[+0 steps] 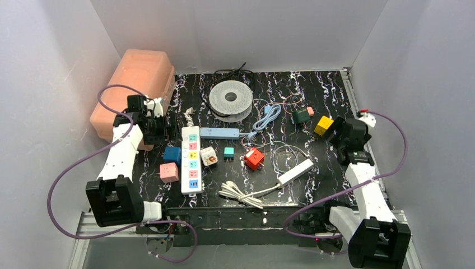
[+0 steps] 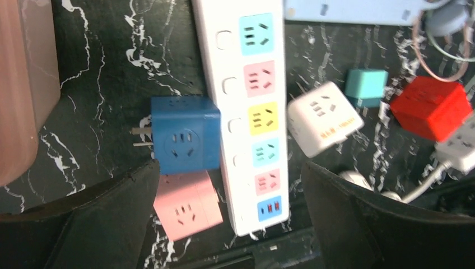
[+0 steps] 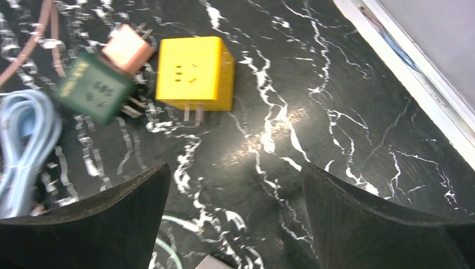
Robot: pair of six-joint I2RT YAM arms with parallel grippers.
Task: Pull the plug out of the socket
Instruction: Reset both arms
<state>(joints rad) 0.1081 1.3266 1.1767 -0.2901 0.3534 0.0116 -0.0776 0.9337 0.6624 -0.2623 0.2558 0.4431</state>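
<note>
The white power strip point(image 1: 191, 159) with coloured sockets lies left of centre, and every socket face that shows on the strip point(image 2: 255, 112) is bare. A blue cube plug point(image 2: 185, 134) and a pink cube plug point(image 2: 186, 204) lie against its left side, prongs free. My left gripper point(image 1: 159, 131) hovers open left of the strip's far end. A yellow cube plug point(image 3: 195, 72) lies loose on the table, prongs showing, at the right point(image 1: 323, 125). My right gripper point(image 1: 339, 132) stands open just short of it point(image 3: 235, 174), holding nothing.
An orange box point(image 1: 134, 89) stands back left and a filament spool point(image 1: 231, 98) at the back. A white cube point(image 1: 208, 156), teal adapter point(image 1: 228, 152), red cube point(image 1: 254, 158), green adapter point(image 3: 95, 87), blue strip point(image 1: 219, 133), slim white strip point(image 1: 295, 172) and cables lie mid-table.
</note>
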